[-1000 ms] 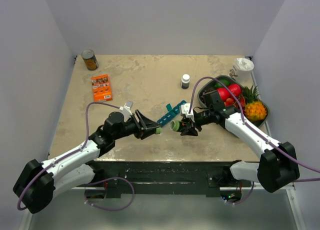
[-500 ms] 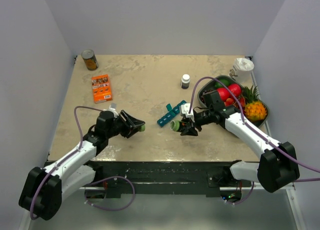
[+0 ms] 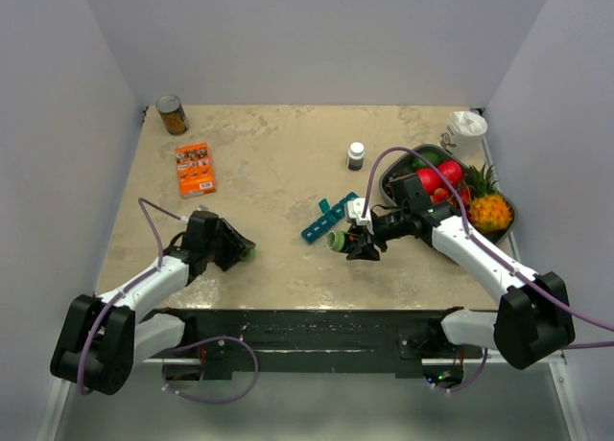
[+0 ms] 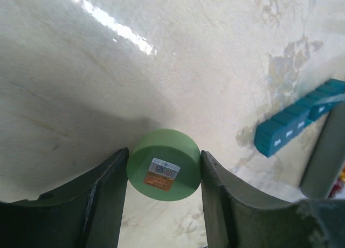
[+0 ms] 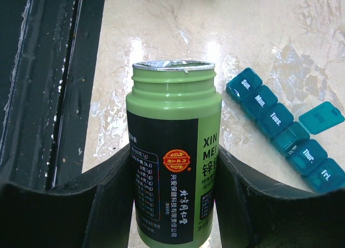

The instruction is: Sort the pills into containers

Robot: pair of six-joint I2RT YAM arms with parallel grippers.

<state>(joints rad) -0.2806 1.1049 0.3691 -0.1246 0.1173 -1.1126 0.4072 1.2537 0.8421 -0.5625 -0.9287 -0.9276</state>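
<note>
While a green cap (image 4: 163,164) is clamped flat between the two fingers of the left tool (image 3: 245,253), a white and orange sticker is seen on the cap's face. This tool is held low over the near left part of the worktop (image 3: 278,153). The right tool (image 3: 347,242) is closed on an uncapped green bottle (image 5: 173,151), gripped around its black label, with the silvery-rimmed mouth turned away from the wrist and towards the left arm.

The containers (image 3: 326,219), one teal strip of square day-marked compartments, are laid slantwise near the middle of the worktop, just beyond the bottle's mouth and apart from it. In the right wrist view one lid (image 5: 322,117) is found flipped open to the side; the other lids in that view are shut.

Along the far edge a brown can (image 3: 172,114) and a white cup (image 3: 467,125) are placed in opposite corners. An orange box (image 3: 195,167) is laid at the left, a small dark bottle (image 3: 356,155) is stood beyond the strip, and a grey tray (image 3: 389,177) of fruit is set at the right.
</note>
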